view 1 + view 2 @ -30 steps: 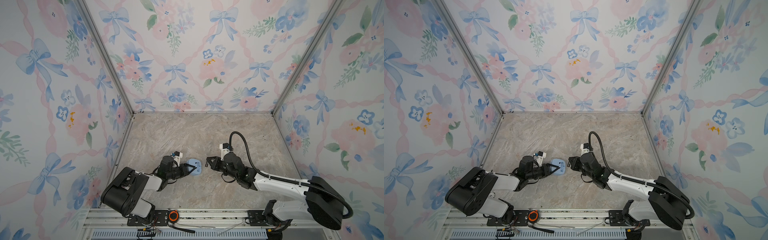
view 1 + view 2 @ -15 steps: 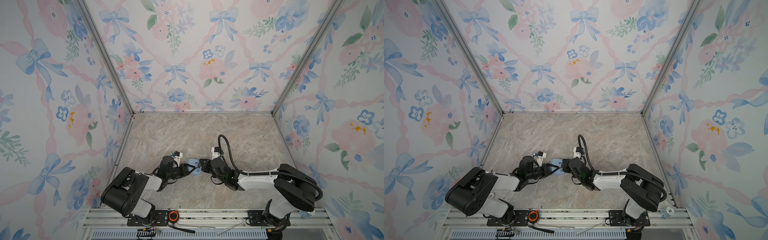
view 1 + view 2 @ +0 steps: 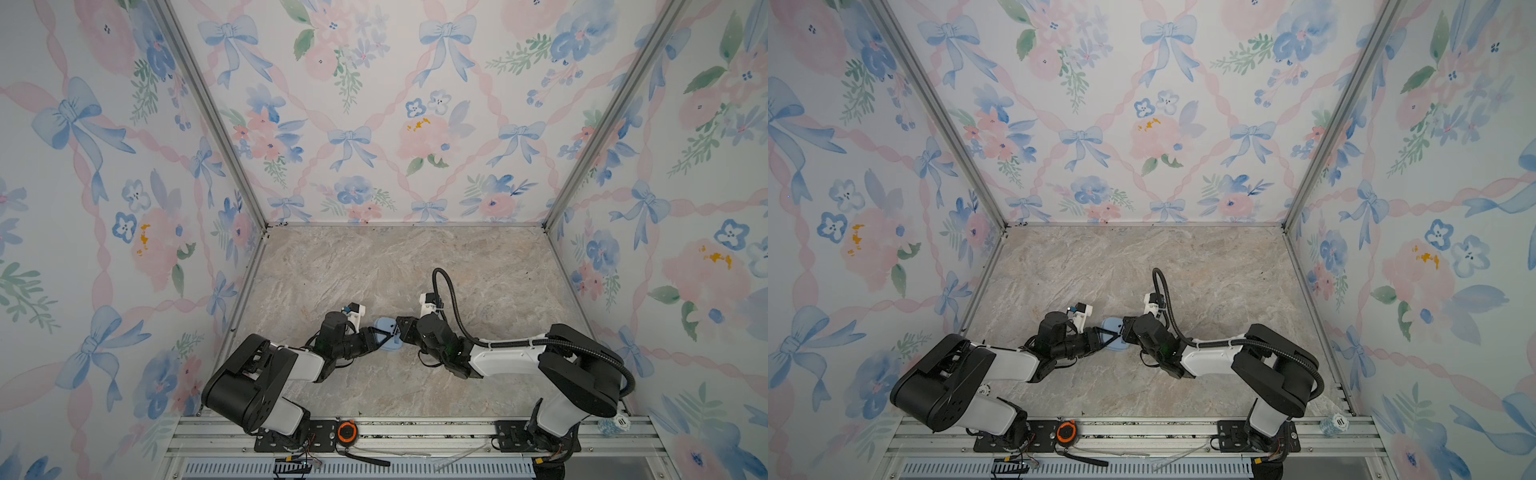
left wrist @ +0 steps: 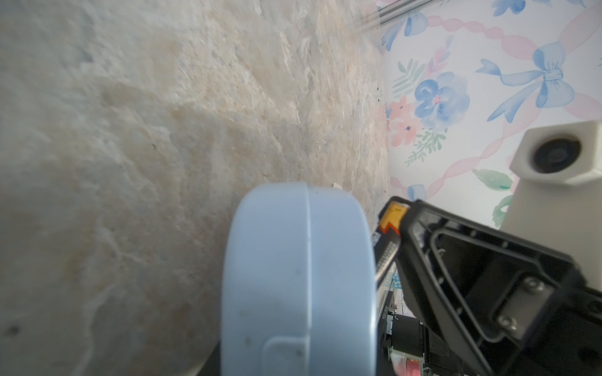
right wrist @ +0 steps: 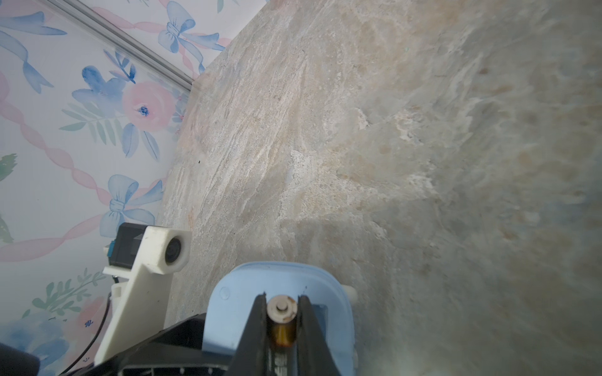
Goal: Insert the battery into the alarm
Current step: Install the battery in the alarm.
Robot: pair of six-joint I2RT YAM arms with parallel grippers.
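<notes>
Pale-blue alarm (image 5: 228, 312) stands clamped in left tool (image 3: 387, 338); right tool (image 5: 282, 297) pinches battery (image 5: 282, 335) just at its back.

You have bright, even, diffuse light in both top views: no glare on the tabletop (image 3: 415, 270), only soft, faint shadows beneath the left arm (image 3: 291, 365) and right arm (image 3: 511, 357). The walls (image 3: 374, 104) splay outward at the frame edges, wide-lens stretch. In the left wrist view the alarm (image 4: 299, 276) looms close and slightly soft. In the right wrist view the stone smears toward the margins, yet the battery (image 5: 282, 307) between the fingers (image 5: 252, 325) reads fairly sharp
</notes>
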